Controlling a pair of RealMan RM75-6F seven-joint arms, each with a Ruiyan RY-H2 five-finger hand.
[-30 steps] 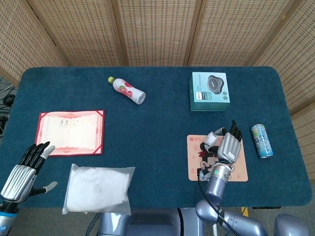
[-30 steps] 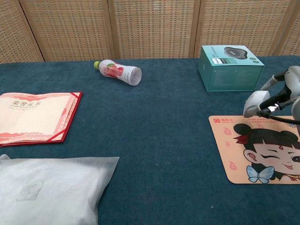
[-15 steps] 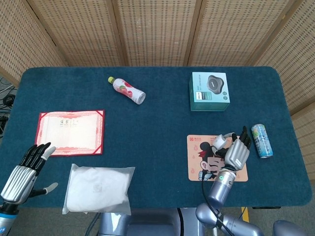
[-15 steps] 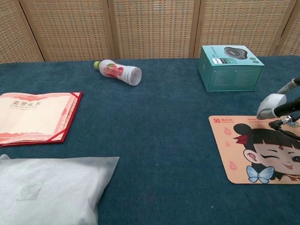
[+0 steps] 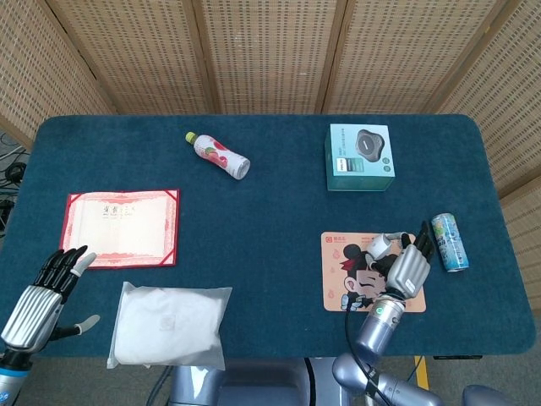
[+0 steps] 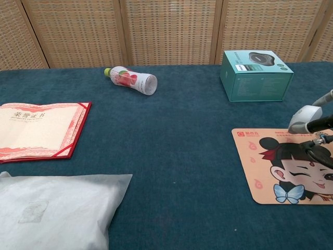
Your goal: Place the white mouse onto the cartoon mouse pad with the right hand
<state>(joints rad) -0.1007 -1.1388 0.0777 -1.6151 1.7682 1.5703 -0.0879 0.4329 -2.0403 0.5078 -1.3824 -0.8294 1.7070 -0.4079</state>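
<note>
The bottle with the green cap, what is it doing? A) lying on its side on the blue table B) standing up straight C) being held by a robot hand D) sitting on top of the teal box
A: the bottle lies on its side on the blue table, apart from the teal box, with neither hand near it.

The cartoon mouse pad (image 5: 372, 283) sits front right, with the boxed item (image 5: 360, 157) behind it and a can (image 5: 449, 241) just off its right side. Bottle (image 5: 219, 155) is back center-left. Certificate (image 5: 122, 227) is on the left, with the plastic bag (image 5: 170, 325) in front of it.
</note>
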